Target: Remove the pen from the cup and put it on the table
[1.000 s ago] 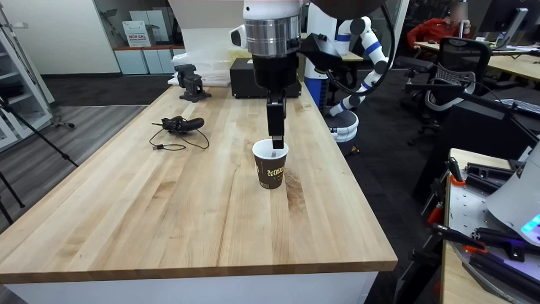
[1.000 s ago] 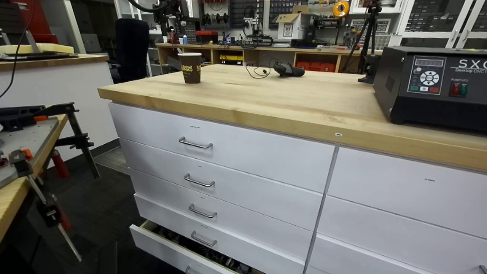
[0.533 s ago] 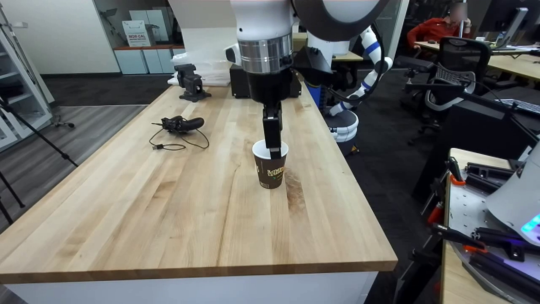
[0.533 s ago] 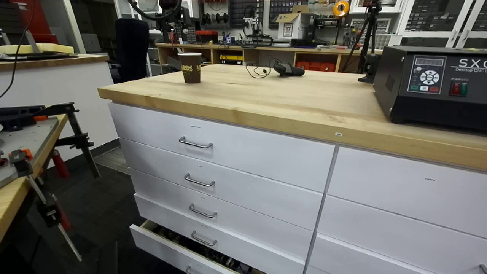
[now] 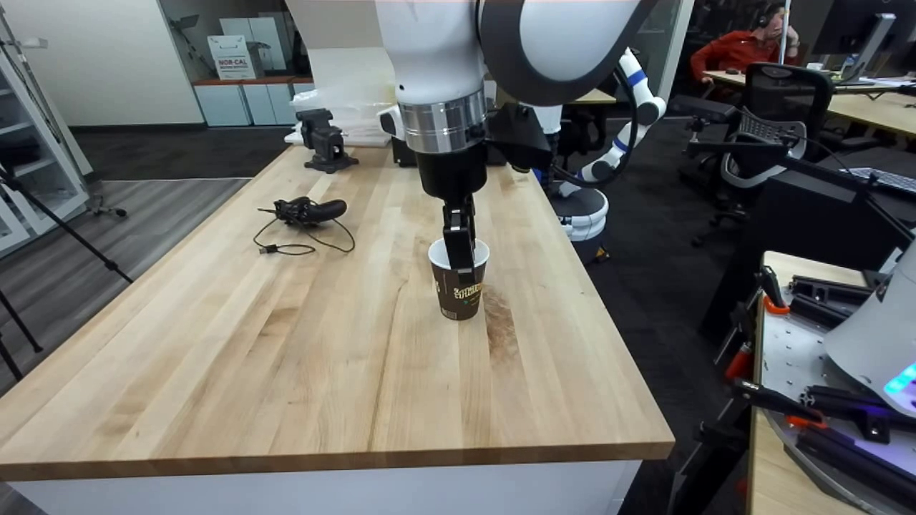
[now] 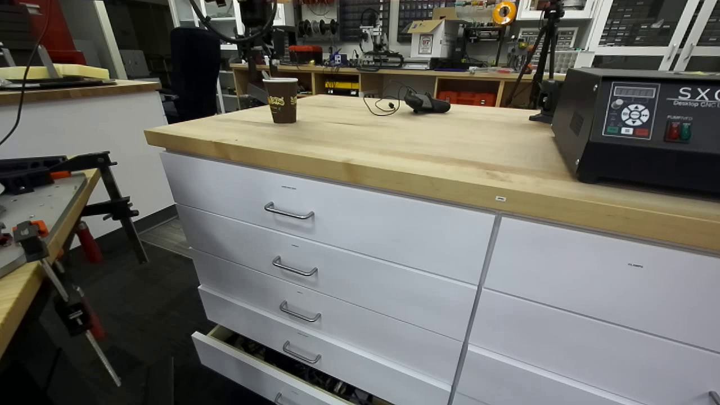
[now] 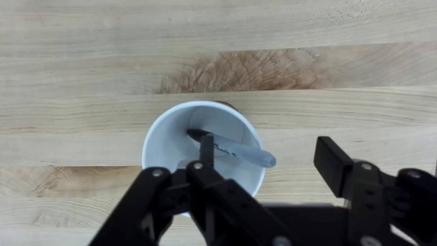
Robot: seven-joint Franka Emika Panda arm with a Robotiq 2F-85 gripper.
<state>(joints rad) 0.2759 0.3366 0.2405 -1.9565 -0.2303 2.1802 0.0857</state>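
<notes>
In the wrist view, the slim grey pen [image 7: 239, 151] leans right inside the brown paper cup [image 5: 456, 305]; the black two-fingered gripper [image 7: 267, 153] spreads empty; removal and placing remain.

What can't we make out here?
Pen: wrist view, the jaws cover part beside the dark end; lettering too small to read.
Cup: the jaws hide part of the rim in the wrist view, part of the opening in an exterior view.
Black box: in an exterior view, lettering cut off by the right edge.
Open drawer: in an exterior view, inside too dark; front cut by the bottom edge.
</notes>
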